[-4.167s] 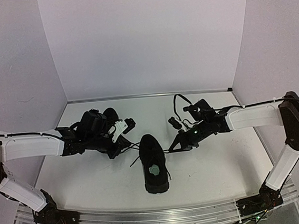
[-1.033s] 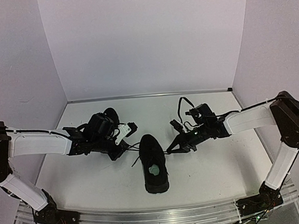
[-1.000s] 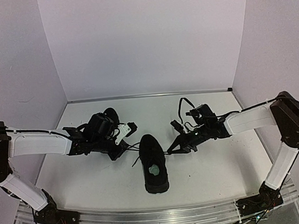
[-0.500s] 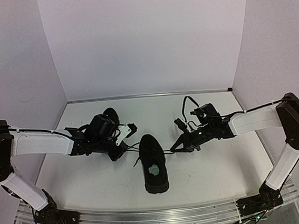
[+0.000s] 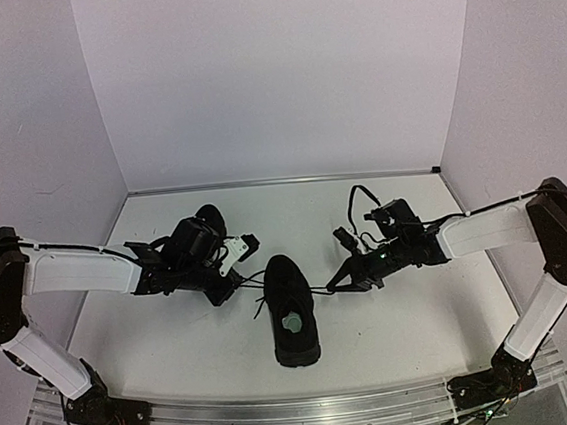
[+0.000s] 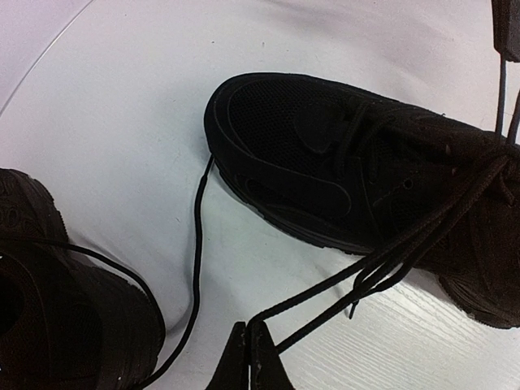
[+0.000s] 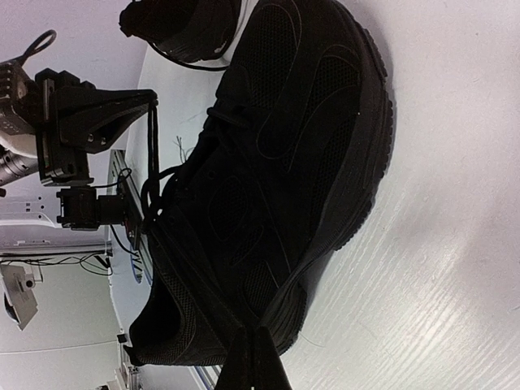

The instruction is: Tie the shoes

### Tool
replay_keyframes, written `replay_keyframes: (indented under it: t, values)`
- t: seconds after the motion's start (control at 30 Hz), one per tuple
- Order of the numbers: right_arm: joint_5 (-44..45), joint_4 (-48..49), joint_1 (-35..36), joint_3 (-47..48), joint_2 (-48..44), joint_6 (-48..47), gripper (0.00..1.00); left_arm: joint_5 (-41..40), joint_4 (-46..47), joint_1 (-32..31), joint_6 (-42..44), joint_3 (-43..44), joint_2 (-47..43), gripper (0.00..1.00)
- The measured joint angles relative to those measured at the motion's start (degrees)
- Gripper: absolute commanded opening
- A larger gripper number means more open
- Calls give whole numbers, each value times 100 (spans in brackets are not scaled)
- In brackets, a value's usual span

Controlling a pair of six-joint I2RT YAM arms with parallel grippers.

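Centre shoe [image 5: 289,287]: black low-top sneaker alone on the white table [image 5: 405,331], between the two arms, toe away from the bases. There is a pale patch [image 5: 292,322] inside its opening.
Laces [image 6: 406,244]: thin and black. They run off the eyelets in strands to either side of the centre shoe and are lifted clear of the table.
Left gripper [image 6: 249,341]: just left of the centre shoe, fingers pressed together on strands that meet at its tips.
Right gripper [image 7: 257,345]: just right of the centre shoe, fingers pressed together. It appears to be pinching a strand.
Second shoe [image 5: 207,223]: left of and behind the centre shoe, partly hidden by the left arm.
Slack lace [image 6: 197,244]: lies on the table from beside the centre shoe's toe toward the second shoe. I cannot tell which shoe it belongs to.
Step, as judged: drawing the two ends apart to snug a crossing.
Doing it well: pull both sides evenly and low. Nothing pins the shoe, so a lopsided tug would likely twist or drag it. Keep clear of the slack lace.
Left wrist view only: the strands converging into the left pinch.
Right wrist view only: the left gripper from across the shoe, lace rising to it. The lace at the right gripper's own tips is not discernible.
Top view only: both arms at once, and the pale patch.
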Motion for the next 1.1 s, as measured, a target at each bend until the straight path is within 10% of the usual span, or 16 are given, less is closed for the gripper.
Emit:
replay_keyframes:
  t: [1.1]
  values:
    - [-9,-959,48,462,129,-566,21,1126,222,-377,306,-11,-699,0]
